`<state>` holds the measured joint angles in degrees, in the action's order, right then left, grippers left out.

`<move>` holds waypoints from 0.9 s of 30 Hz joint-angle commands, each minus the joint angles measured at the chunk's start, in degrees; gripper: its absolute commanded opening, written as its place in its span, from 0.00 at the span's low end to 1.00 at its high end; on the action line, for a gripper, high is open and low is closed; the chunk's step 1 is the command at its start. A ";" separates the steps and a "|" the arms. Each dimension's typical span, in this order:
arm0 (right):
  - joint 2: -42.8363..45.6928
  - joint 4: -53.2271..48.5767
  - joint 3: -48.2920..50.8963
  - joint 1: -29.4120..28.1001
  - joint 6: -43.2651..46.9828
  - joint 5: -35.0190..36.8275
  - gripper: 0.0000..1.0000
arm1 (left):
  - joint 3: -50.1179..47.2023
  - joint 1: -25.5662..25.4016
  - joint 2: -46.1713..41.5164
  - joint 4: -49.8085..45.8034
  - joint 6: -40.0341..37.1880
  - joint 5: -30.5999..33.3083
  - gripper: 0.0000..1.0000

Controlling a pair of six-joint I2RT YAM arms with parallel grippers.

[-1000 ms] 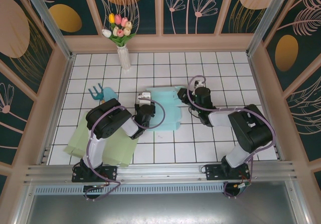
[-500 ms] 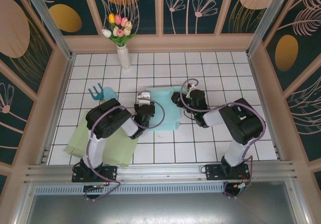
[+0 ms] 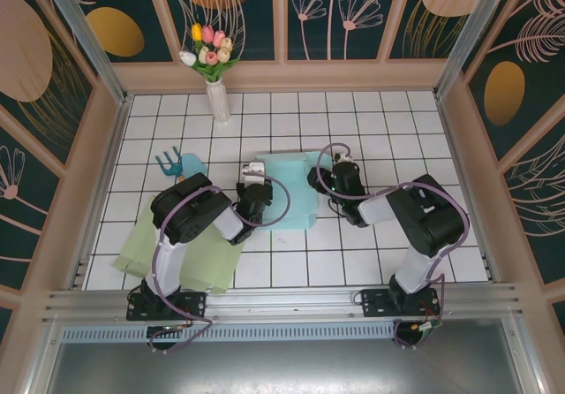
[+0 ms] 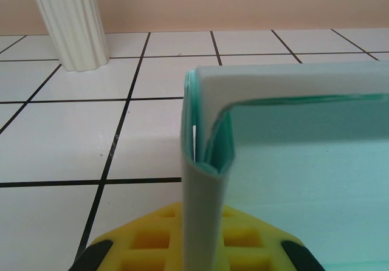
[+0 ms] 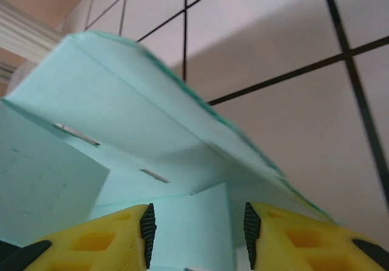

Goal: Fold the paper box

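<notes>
The left gripper [image 3: 253, 180] is clamped on a wall of the one paper box [image 3: 300, 195], mid-table. The right gripper [image 5: 196, 231] is held part-open, a flap between its fingers. One vase [image 3: 217, 102] is seen far left.

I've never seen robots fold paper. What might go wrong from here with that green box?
1. The right gripper has its jaws apart around a flap of the paper box, not clamping it, so the flap may spring back.
2. The left gripper is shut on just one thin folded wall. A push from the right gripper might slide the paper out or crease it.
</notes>
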<state>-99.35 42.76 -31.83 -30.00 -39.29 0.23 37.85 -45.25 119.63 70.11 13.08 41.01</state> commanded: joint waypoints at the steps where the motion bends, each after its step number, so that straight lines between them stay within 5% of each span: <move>1: 1.85 -1.48 0.50 -0.24 1.59 2.90 0.47 | -0.96 0.17 1.82 -2.43 -1.83 -0.72 0.00; 9: -1.48 3.68 -0.85 -1.03 1.10 -6.11 0.43 | -0.92 0.16 1.83 -2.43 -1.72 -0.66 0.00; 27: -6.20 2.89 -6.28 -7.06 0.92 -7.55 0.38 | -0.88 0.11 1.84 -2.34 -2.08 -0.89 0.00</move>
<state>-104.90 44.45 -37.91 -36.18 -38.04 -6.09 37.82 -45.25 119.63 70.13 13.08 40.99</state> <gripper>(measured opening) 0.386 0.102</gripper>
